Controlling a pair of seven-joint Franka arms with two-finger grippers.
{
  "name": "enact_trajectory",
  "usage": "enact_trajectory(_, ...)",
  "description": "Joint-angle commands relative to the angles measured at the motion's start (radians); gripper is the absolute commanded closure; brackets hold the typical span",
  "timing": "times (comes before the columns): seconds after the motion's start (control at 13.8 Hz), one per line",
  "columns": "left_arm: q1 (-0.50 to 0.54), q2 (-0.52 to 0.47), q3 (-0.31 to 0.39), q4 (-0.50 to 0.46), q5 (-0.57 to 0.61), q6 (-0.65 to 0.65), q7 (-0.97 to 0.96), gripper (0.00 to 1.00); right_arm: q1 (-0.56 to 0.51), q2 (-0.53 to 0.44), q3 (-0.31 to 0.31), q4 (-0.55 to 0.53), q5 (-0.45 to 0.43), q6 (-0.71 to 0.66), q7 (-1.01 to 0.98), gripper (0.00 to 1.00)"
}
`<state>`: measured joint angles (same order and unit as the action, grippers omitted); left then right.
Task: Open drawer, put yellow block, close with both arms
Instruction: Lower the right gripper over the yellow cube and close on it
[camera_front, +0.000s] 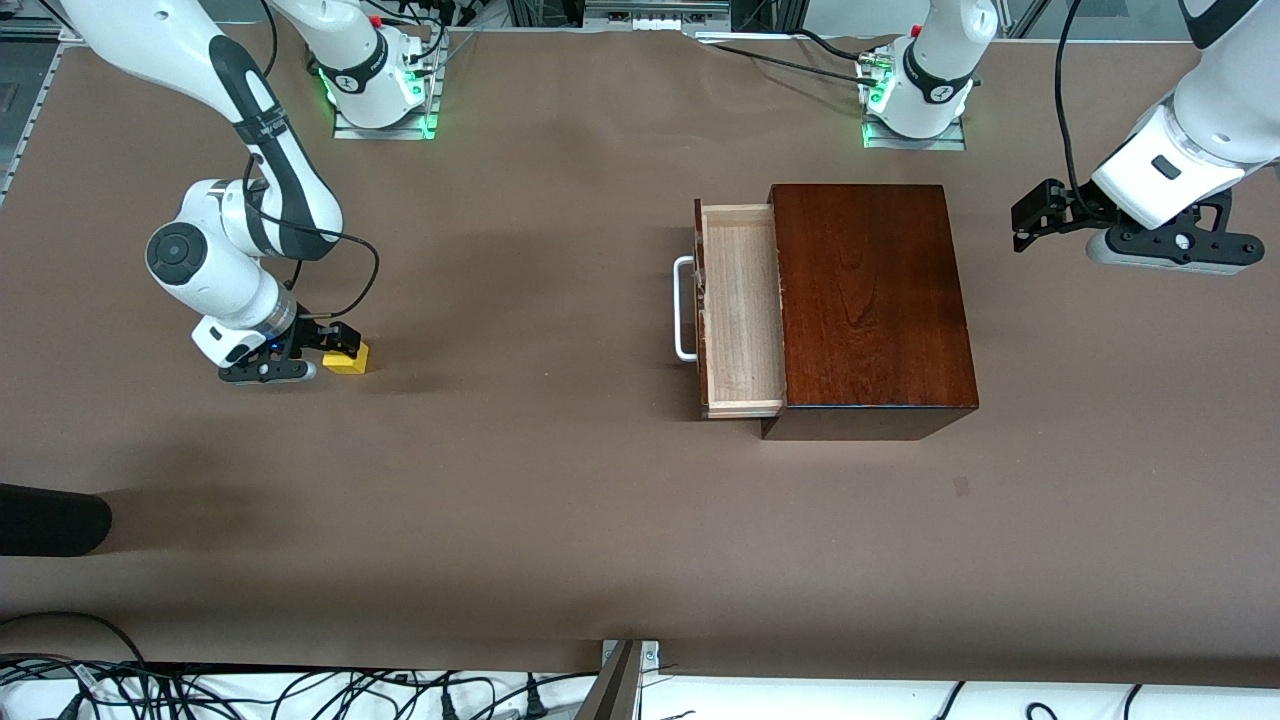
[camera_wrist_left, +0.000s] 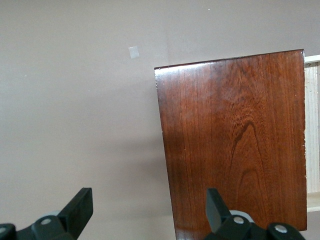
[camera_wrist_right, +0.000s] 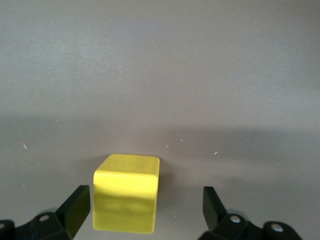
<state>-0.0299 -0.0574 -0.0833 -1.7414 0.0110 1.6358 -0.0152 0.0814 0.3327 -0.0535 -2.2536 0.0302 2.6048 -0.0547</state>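
The yellow block (camera_front: 349, 360) lies on the brown table toward the right arm's end. My right gripper (camera_front: 338, 344) is down at it, open. In the right wrist view the block (camera_wrist_right: 126, 200) sits between the fingers (camera_wrist_right: 75, 210), close to one and apart from the other. The drawer (camera_front: 741, 312) is pulled out of the dark wooden box (camera_front: 870, 298), its pale tray empty and its white handle (camera_front: 683, 308) facing the right arm's end. My left gripper (camera_front: 1022, 225) hangs open in the air beside the box (camera_wrist_left: 235, 140), at the left arm's end, holding nothing.
A black rounded object (camera_front: 50, 520) pokes in at the table edge near the front camera, at the right arm's end. Cables run along that front edge. A small pale mark (camera_front: 961, 486) lies on the table nearer the camera than the box.
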Motion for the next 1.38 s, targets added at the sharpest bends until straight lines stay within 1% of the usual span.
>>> enact_trajectory(0.0, 0.010, 0.021, -0.012, 0.043, -0.002, -0.025, 0.009, 0.00, 0.001, -0.023, 0.007, -0.003, 0.016, -0.039, 0.019, 0.00)
enact_trajectory(0.29, 0.011, 0.031, -0.012, 0.057, -0.003, -0.037, 0.009, 0.00, 0.006, -0.001, 0.007, -0.003, 0.016, -0.008, 0.018, 0.00)
enact_trajectory(0.51, 0.010, 0.037, -0.012, 0.065, -0.006, -0.042, 0.009, 0.00, 0.008, 0.049, 0.007, -0.003, 0.016, 0.070, 0.018, 0.00)
enact_trajectory(0.58, 0.010, 0.039, -0.012, 0.069, -0.008, -0.045, 0.011, 0.00, 0.008, 0.051, 0.007, -0.003, 0.016, 0.073, 0.018, 0.02)
enact_trajectory(0.65, 0.011, 0.041, -0.012, 0.069, -0.008, -0.045, 0.011, 0.00, 0.008, 0.055, 0.009, -0.003, 0.016, 0.073, 0.018, 0.06)
enact_trajectory(0.73, 0.012, 0.041, -0.012, 0.069, -0.008, -0.047, 0.011, 0.00, 0.008, 0.058, 0.009, -0.004, 0.016, 0.075, 0.018, 0.12)
enact_trajectory(0.8, 0.010, 0.041, -0.012, 0.072, -0.008, -0.047, 0.009, 0.00, 0.008, 0.058, 0.009, -0.004, 0.016, 0.075, 0.018, 0.24)
enact_trajectory(0.87, 0.008, 0.041, -0.012, 0.074, -0.008, -0.045, 0.009, 0.00, 0.008, 0.058, 0.009, -0.004, 0.016, 0.074, 0.015, 0.41)
enact_trajectory(0.94, 0.007, 0.041, -0.012, 0.074, -0.008, -0.047, 0.009, 0.00, 0.008, 0.057, 0.009, -0.004, 0.014, 0.072, 0.006, 0.61)
enact_trajectory(1.02, 0.008, 0.042, -0.012, 0.074, -0.008, -0.045, 0.009, 0.00, 0.008, 0.052, 0.009, -0.004, 0.014, 0.069, 0.001, 0.82)
enact_trajectory(1.09, 0.008, 0.041, -0.012, 0.074, -0.009, -0.047, 0.009, 0.00, 0.008, 0.046, 0.009, -0.001, 0.013, 0.066, -0.002, 0.97)
enact_trajectory(1.16, 0.010, 0.041, -0.012, 0.074, -0.009, -0.047, 0.009, 0.00, 0.008, 0.036, 0.021, 0.000, 0.011, 0.061, -0.014, 1.00)
enact_trajectory(1.31, 0.010, 0.042, -0.012, 0.074, -0.009, -0.048, 0.008, 0.00, 0.009, 0.017, 0.043, 0.006, 0.013, 0.029, -0.025, 1.00)
